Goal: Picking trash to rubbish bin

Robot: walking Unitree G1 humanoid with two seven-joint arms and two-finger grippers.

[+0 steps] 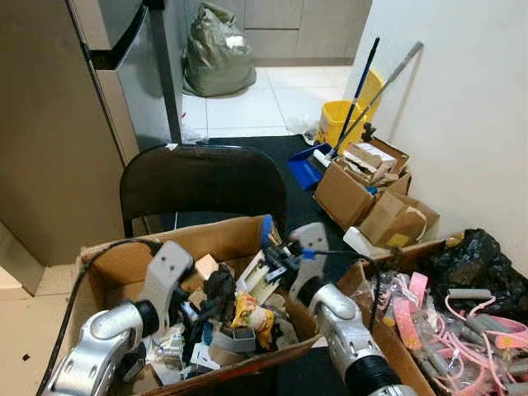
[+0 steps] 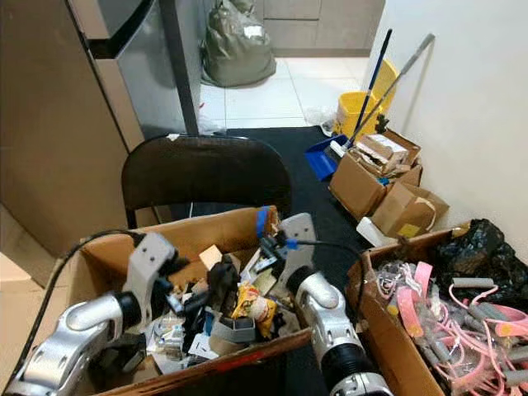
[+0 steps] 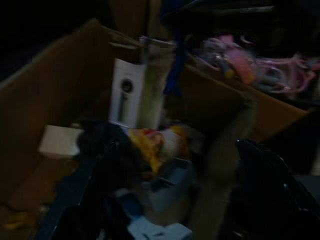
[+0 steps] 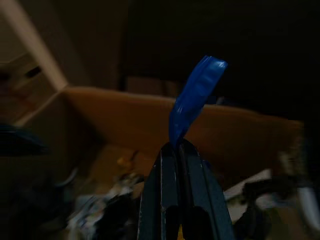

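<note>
the right gripper (image 4: 175, 146) is clamped on a blue strip (image 4: 196, 97), holding it up at the far rim of the trash box (image 1: 124, 262). the left gripper (image 1: 216, 290) is down among the litter in that box, beside a yellow wrapper (image 1: 247, 311); i cannot tell whether its fingers grip anything. a black chair (image 1: 202, 181) stands just behind the box.

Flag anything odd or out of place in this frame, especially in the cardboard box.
The right claw is shut on a loose blue strip that sticks up from its fingertips, apparently a piece of trash. The left claw sits low among the clutter inside.
</note>
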